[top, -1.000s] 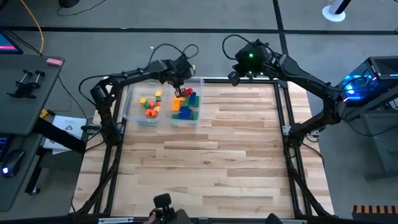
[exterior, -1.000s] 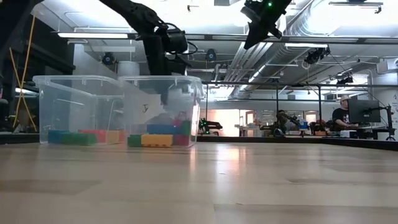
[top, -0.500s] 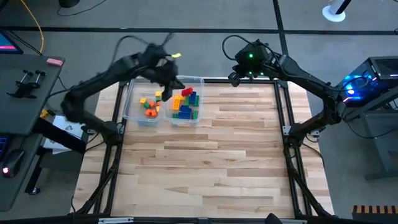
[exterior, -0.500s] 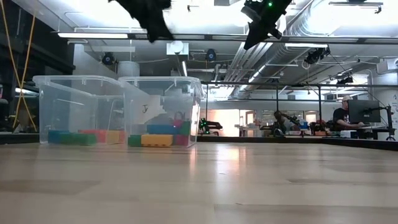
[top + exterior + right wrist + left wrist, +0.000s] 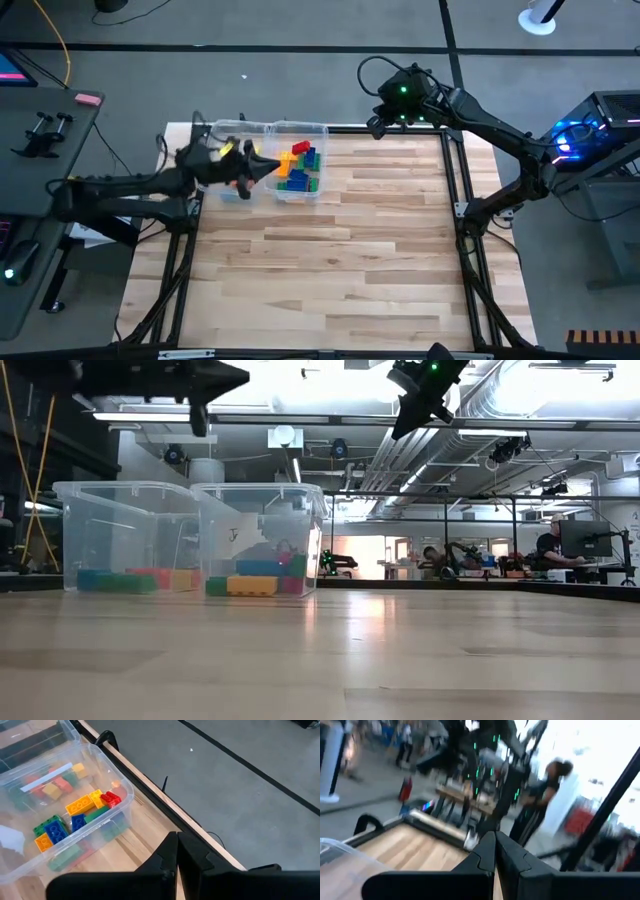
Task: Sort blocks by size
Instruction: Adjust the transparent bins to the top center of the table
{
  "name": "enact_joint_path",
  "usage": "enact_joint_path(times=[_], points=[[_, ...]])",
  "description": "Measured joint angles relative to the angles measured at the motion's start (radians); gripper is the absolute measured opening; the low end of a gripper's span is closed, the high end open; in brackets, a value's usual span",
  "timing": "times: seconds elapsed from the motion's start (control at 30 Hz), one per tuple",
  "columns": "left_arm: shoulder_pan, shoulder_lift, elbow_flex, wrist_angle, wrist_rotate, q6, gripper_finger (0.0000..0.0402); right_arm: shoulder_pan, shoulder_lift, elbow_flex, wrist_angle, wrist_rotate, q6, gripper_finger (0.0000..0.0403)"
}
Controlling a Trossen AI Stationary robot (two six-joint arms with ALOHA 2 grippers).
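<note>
Jaws of left gripper and right gripper closed, empty; blocks in bins, far left of desk.

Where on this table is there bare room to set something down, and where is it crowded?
The wooden tabletop is bare from the two clear bins to its near edge and across to the right side. The far-left corner is crowded: both bins hold blocks, and the left claw, shut, hangs over them.
</note>
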Motion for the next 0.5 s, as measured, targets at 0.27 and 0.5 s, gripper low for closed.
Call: enact_joint_path(times=[0.27,0.5], points=[[-0.018,-0.016,-0.112,0.083,-0.142,0.029,0.0,0.0,0.0,0.0,0.0,0.0,0.06,0.0],[0.158,-0.011,0.103,-0.503,-0.195,0.129,0.0,0.005,0.0,0.0,-0.006,0.0,0.064,0.0]])
